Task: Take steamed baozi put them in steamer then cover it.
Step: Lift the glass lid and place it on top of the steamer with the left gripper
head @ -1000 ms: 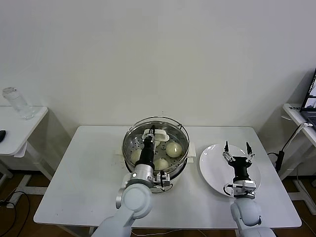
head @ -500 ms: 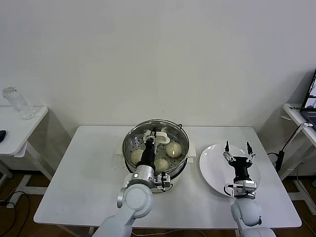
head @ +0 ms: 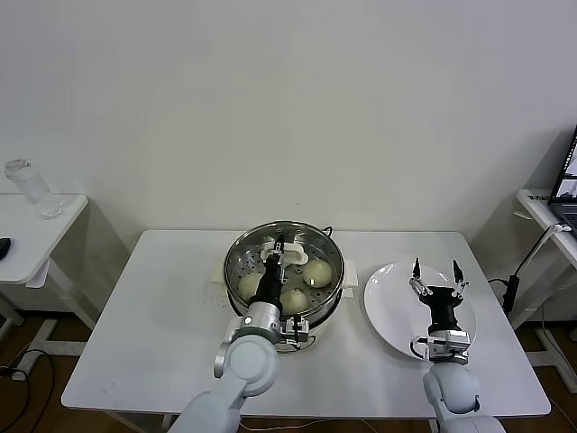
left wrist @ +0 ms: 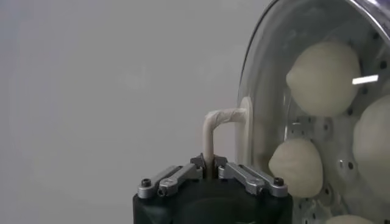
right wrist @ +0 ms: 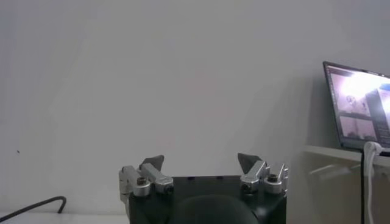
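A white table (head: 162,307) stands against a plain wall. The steamer (head: 236,256) sits at its middle with the baozi (head: 315,271) inside. The left gripper (head: 277,249) is clenched on the handle of the cover (head: 320,236), which lies flat on the rim, handle up and running across the jaws. Best settle it level and centred before letting go. The right gripper (head: 435,273) hangs spread over the plate (head: 383,311).

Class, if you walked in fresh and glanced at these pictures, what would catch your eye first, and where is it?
The shiny steamer at the table's middle, with baozi showing through the glass cover. The left gripper grips the cover's handle above it. To the right, the right gripper hangs open over a bare white plate.
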